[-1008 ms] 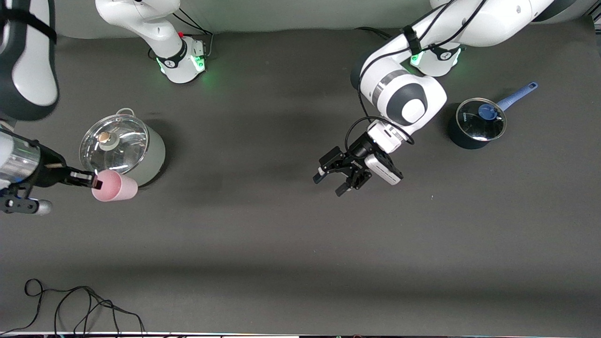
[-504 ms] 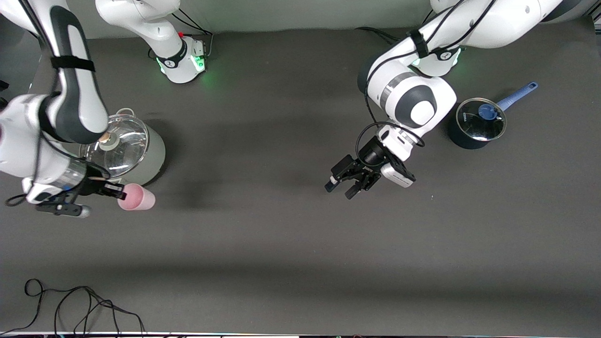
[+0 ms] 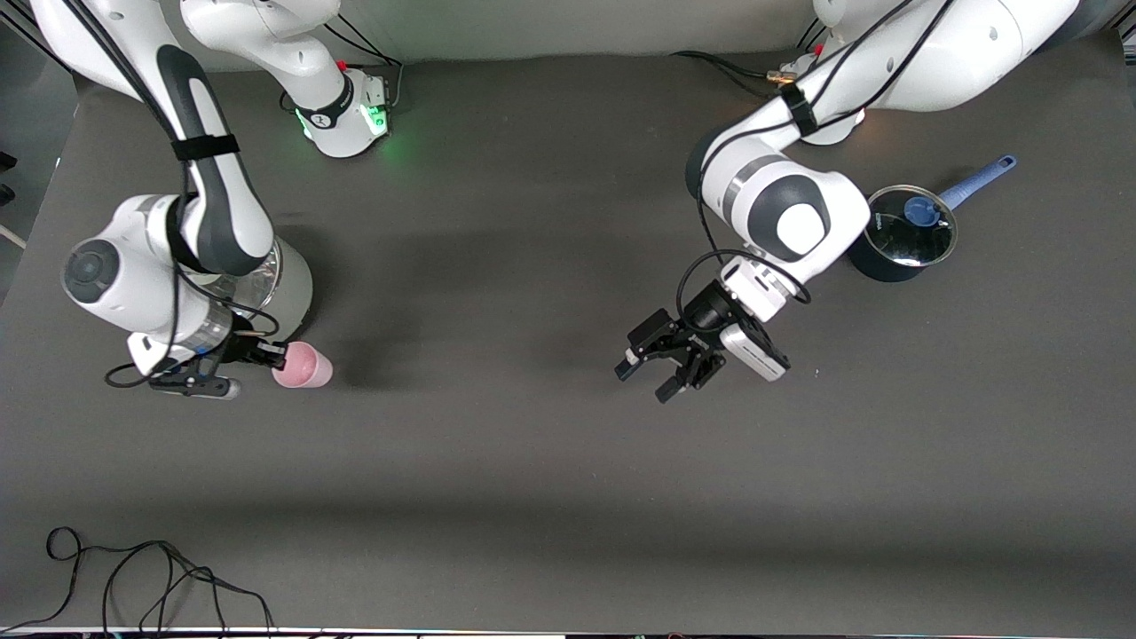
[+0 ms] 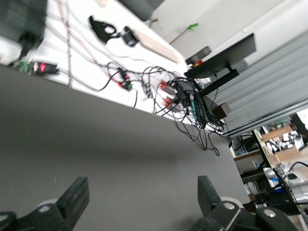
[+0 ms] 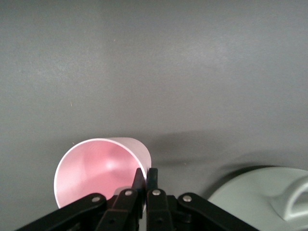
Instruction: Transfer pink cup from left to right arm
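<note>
Front view shows a matte dark-grey worktop (image 3: 532, 461), smooth and unmarked. A pale-green pot (image 3: 293, 288) with a glass lid sits toward the right arm's end; a dark saucepan (image 3: 896, 240) with a blue handle sits toward the left arm's end. The left tool (image 3: 661, 368), skeletal and black, hangs released over mid-worktop. The right tool (image 3: 266, 355) is clenched on the rim of the pink cup (image 3: 303, 366), a smooth tapered tumbler tipped sideways beside the pale-green pot.
</note>
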`<state>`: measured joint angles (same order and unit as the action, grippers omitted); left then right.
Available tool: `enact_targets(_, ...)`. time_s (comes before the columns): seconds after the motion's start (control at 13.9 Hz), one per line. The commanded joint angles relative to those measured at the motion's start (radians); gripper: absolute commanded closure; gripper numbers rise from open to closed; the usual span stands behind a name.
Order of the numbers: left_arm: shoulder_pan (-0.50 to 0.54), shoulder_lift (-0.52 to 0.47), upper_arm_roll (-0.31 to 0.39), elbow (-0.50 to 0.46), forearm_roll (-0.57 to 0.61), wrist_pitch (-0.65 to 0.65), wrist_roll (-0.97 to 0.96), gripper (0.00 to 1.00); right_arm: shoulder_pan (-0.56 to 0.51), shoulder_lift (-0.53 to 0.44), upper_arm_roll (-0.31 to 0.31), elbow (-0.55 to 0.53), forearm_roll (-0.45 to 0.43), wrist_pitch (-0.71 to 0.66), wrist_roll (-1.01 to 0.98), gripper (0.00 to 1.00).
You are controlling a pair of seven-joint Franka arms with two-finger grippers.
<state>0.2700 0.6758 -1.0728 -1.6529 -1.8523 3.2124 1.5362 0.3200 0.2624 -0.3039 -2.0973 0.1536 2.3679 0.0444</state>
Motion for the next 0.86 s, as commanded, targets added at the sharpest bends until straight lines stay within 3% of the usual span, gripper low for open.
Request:
enact_targets(0.0,0.003,0.013,0.020,0.005,0.161,-0.063,-0.071,0.00,0.004,0.044,-0.001,-0.003,0.000,0.054,-0.023,1.00)
enact_targets(0.14,0.003,0.001,0.065,-0.007,0.368,-0.147,-0.274,0.00,0.005,0.070,0.000,-0.003,0.012,0.069,-0.024,1.00)
enact_targets(0.29,0.006,-0.010,0.103,-0.019,0.677,-0.250,-0.611,0.00,0.011,0.092,0.006,-0.003,0.033,0.077,-0.024,1.00)
enact_targets(0.43,0.011,-0.042,0.181,-0.018,0.888,-0.404,-0.862,0.00,0.013,0.098,0.008,-0.003,0.075,0.080,-0.037,1.00)
enact_targets(0.5,0.012,-0.080,0.258,-0.010,0.947,-0.545,-0.936,0.00,0.011,0.100,0.008,-0.001,0.080,0.077,-0.059,1.00)
enact_targets(0.58,0.011,-0.106,0.307,-0.010,0.950,-0.631,-0.964,0.00,0.014,0.092,0.006,-0.001,0.083,0.071,-0.061,0.65)
enact_targets(0.65,0.009,-0.128,0.361,-0.010,0.958,-0.722,-0.987,0.00,0.021,0.081,0.006,-0.003,0.083,0.062,-0.061,0.37)
enact_targets(0.72,0.006,-0.149,0.408,-0.005,0.990,-0.814,-1.039,0.00,0.022,0.062,0.006,-0.001,0.083,0.042,-0.061,0.14)
enact_targets(0.79,0.003,-0.159,0.442,0.013,1.039,-0.900,-1.126,0.00,0.022,0.040,0.006,0.003,0.083,0.006,-0.060,0.00)
